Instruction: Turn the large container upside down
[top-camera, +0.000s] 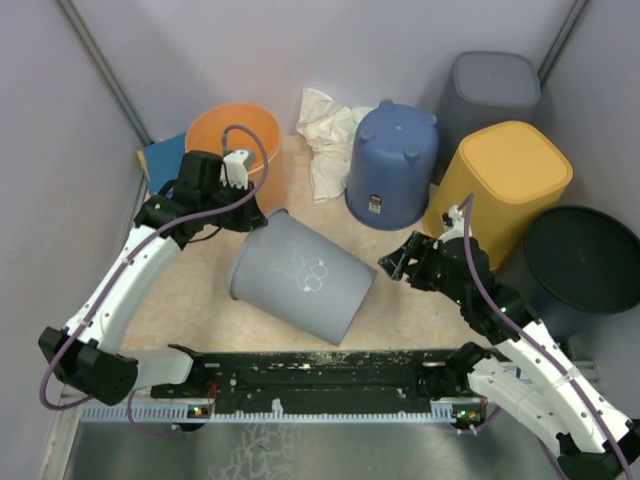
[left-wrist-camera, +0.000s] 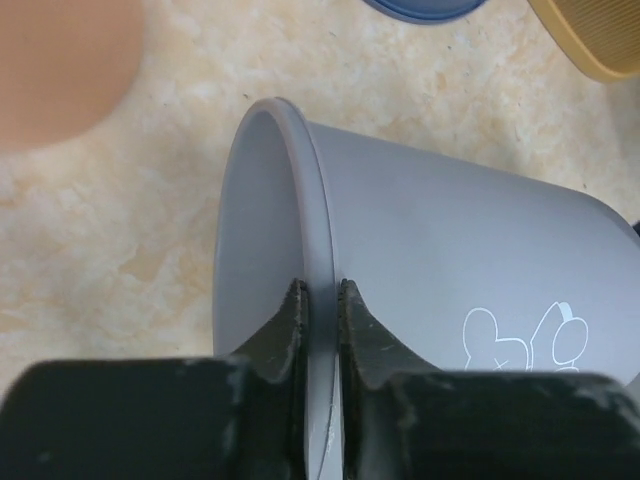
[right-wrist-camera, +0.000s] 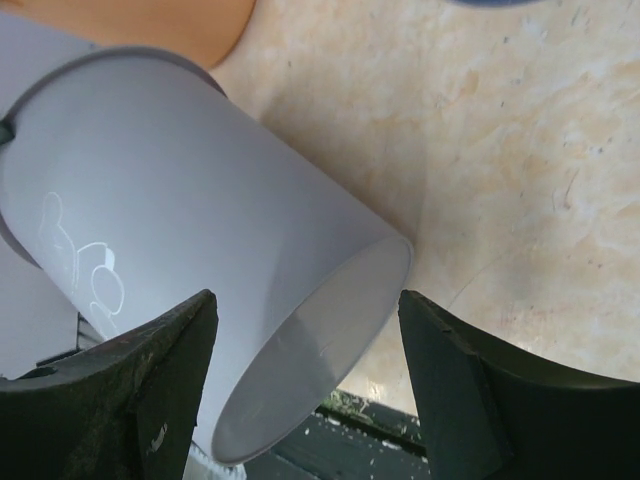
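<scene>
Nearest the arm bases, the gray container (top-camera: 300, 275) lay on its side on the table (top-camera: 195, 310). Its mouth pointed left and its base right, and it touched none of the other bins. The left gripper (left-wrist-camera: 320, 292) was clenched on the rim (left-wrist-camera: 300, 170), one finger inside the mouth and one outside on the wall. The right gripper (top-camera: 395, 265) was released, its jaws spread wide just beside the base end, and it seemed to touch nothing.

The step in hand looked like tipping the container onto its mouth. To do it well, the left arm would likely need to bring the rim down toward the table while the base rose. That thin pinch could slip and the round wall could roll, so the right gripper might best push or steady the base.

Farther back stood an upturned blue bucket (top-camera: 392, 165) and a yellow bin (top-camera: 505, 185), both near; the rising base should swing clear of them.
</scene>
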